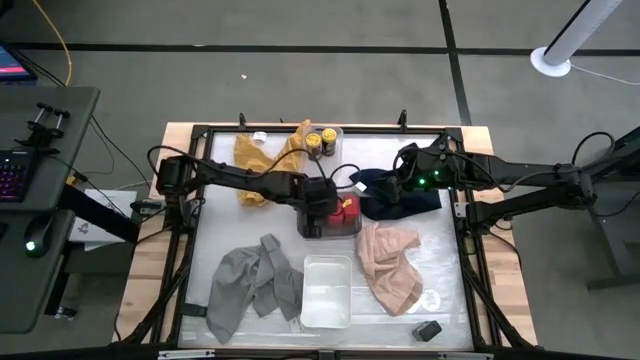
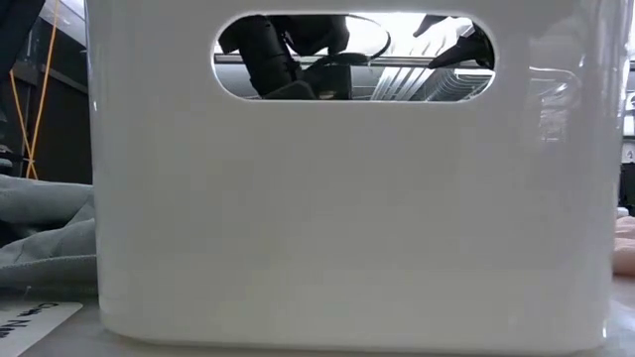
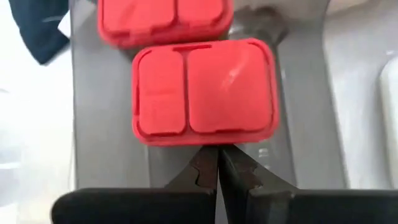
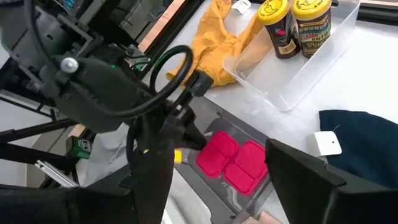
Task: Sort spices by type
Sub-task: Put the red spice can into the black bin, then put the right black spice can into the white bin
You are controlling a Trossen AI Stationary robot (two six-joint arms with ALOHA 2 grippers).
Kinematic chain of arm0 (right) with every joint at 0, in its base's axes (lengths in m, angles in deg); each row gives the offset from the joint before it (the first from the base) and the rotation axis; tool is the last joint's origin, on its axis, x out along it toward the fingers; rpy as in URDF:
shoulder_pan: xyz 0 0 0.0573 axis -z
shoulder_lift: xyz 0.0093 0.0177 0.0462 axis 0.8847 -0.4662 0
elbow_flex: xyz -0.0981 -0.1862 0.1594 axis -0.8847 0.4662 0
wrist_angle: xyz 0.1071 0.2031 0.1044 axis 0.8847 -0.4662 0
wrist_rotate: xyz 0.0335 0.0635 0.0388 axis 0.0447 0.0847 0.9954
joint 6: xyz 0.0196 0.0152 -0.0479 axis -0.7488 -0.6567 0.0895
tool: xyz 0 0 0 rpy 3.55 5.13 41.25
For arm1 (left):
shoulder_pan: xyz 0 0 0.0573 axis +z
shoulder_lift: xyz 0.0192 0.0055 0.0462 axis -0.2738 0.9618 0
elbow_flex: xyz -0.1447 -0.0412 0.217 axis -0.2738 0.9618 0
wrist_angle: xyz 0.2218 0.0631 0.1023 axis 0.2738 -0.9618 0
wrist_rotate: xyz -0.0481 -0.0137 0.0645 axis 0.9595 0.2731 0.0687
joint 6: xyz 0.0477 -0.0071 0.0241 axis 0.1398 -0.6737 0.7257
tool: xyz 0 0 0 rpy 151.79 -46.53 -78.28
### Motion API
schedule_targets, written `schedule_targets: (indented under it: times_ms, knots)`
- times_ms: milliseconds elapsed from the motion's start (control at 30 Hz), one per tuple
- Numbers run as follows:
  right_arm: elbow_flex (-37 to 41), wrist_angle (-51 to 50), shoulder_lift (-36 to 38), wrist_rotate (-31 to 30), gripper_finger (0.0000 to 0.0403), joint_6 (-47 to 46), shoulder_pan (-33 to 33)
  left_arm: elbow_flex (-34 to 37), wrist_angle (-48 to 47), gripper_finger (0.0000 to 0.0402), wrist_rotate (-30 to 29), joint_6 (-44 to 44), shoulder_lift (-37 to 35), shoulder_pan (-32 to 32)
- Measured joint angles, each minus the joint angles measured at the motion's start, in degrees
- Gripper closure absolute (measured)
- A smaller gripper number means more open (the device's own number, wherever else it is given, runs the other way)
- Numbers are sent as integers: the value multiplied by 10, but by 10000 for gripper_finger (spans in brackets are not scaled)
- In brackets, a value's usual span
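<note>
Two boxy tins (image 3: pixel 204 90) (image 3: pixel 163 20) sit side by side in a tray (image 1: pixel 312 229) at the counter (image 1: pixel 225 235) centre, the left hand (image 3: pixel 217 168) just beside them. Two jars (image 4: pixel 278 28) (image 4: pixel 313 25) stand together in another tray (image 4: pixel 292 78) behind. A further tray (image 1: pixel 326 292) lies in front, cloths (image 1: pixel 255 285) (image 1: pixel 392 262) on either side of it.

I count two red tins (image 3: pixel 204 91) side by side in the grey tray (image 1: pixel 312 230) at the middle. Two jars with yellow lids (image 4: pixel 292 26) stand in a clear tray (image 4: pixel 298 74) near the top. One small black tin (image 1: pixel 428 329) sits at the lower right. Four cloths: yellow (image 1: pixel 262 160), navy (image 1: pixel 400 198), pink (image 1: pixel 392 262), grey (image 1: pixel 250 285).
</note>
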Motion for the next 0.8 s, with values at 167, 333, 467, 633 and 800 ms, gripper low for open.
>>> schedule_targets:
  times_ms: [167,333,467,633,800]
  knots:
    - [0,0,0,0,155,11,0,-1,-40,401,-21,24,-3,11]
    - [0,-1,0,5,155,16,0,-5,-65,401,-31,29,-29,14]
    - [0,-9,0,38,155,16,-10,-5,-83,401,-30,22,-72,14]
    - [0,-54,-1,86,155,-2,-55,-5,-84,401,-30,-17,-148,10]
    - [0,-83,-1,118,155,-54,-134,-5,-40,401,-30,-61,-222,0]
